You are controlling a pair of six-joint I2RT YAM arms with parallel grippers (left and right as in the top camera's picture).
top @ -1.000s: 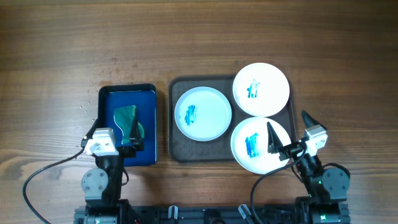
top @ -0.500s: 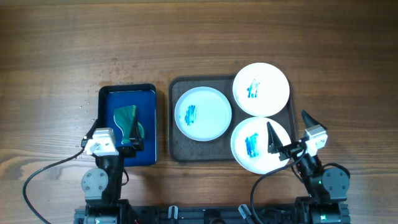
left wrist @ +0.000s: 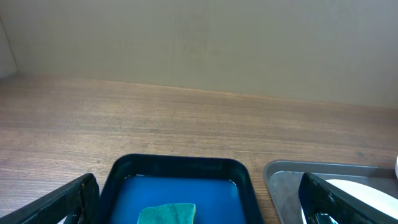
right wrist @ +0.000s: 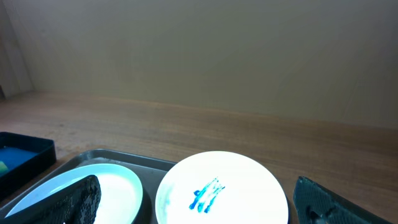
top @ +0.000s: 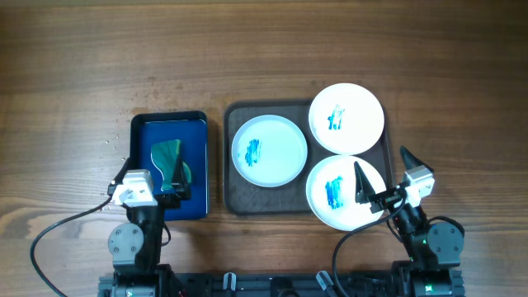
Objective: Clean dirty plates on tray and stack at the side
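On the dark rimmed tray (top: pixel 238 200), three round white plates (top: pixel 280 157), blue-smeared

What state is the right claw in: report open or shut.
Open: the right claw has its two dark fingers wide apart by the near plate, holding nothing.

No legible text, label, brand or number in any view, the plates (top: pixel 276 153) bearing only blue smears (marks, not letters), the tray (top: pixel 239 198) and the small blue tray (top: pixel 144 132) plain, nothing printed on them.
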